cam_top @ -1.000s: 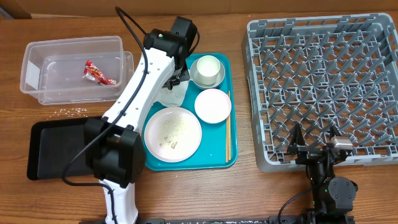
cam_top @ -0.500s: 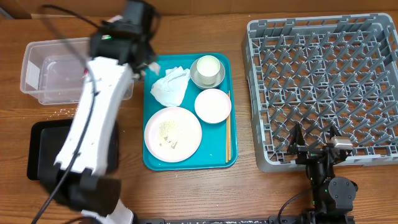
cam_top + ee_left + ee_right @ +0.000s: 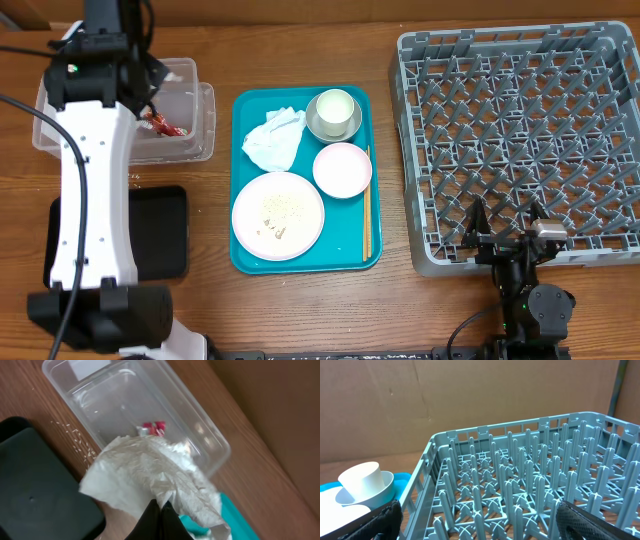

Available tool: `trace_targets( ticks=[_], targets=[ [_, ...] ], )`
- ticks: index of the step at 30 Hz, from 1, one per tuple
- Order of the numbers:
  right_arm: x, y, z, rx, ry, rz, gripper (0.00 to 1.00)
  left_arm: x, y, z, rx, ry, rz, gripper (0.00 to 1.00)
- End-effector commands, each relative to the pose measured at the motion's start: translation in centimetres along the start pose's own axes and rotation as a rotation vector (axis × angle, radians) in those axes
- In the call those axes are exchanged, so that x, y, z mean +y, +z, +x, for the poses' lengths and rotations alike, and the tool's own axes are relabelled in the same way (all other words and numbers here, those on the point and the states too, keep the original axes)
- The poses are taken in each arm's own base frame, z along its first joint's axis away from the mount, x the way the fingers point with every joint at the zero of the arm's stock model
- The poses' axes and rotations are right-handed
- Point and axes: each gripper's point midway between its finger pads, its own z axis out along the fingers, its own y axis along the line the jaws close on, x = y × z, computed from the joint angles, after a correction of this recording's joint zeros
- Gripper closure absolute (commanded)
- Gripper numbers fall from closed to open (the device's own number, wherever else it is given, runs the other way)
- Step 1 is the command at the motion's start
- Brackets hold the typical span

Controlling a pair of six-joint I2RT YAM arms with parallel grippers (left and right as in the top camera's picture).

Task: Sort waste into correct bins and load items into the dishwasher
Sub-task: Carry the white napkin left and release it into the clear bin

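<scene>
White left arm [image 3: 90, 170] reaches over tub [image 3: 192, 72], fingers [image 3: 149, 522] seemingly pinching napkin [image 3: 145, 470].

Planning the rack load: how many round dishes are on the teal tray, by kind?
plate: 1
bowls: 2, a white bowl and a metal bowl
cup: 1, standing in the metal bowl
Total: 4

left arm [image 3: 95, 190] over clear tub [image 3: 196, 112] and black tray [image 3: 160, 235], dish rack [image 3: 520, 130] open above
</scene>
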Motion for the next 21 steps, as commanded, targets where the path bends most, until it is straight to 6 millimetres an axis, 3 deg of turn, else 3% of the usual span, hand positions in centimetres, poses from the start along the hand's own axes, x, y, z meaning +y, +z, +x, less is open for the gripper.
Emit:
trace_targets(
  ticks=[1, 7, 11, 16, 21],
  targets=[
    [0.0, 0.0, 0.1, -0.005, -0.003, -0.002, 0.00, 0.9, 4.0, -0.9, 0.002, -0.105, -0.068, 0.95],
    [0.0, 0.0, 0.1, -0.005, -0.003, -0.002, 0.00, 1.0, 8.7, -1.6, 0.002, -0.132, -0.101, 0.95],
    [0.0, 0.0, 0.1, -0.005, -0.003, -0.002, 0.00, 1.1, 10.4, -1.2, 0.013, -0.128, -0.119, 0.87],
    [0.0, 0.0, 0.1, -0.005, -0.003, -0.002, 0.00, 1.1, 10.9, -1.1, 0.014, -0.089, -0.124, 0.66],
    [0.0, 0.0, 0.1, -0.005, -0.003, -0.002, 0.00, 1.1, 10.3, -1.1, 0.024, -0.027, -0.115, 0.61]
  ],
)
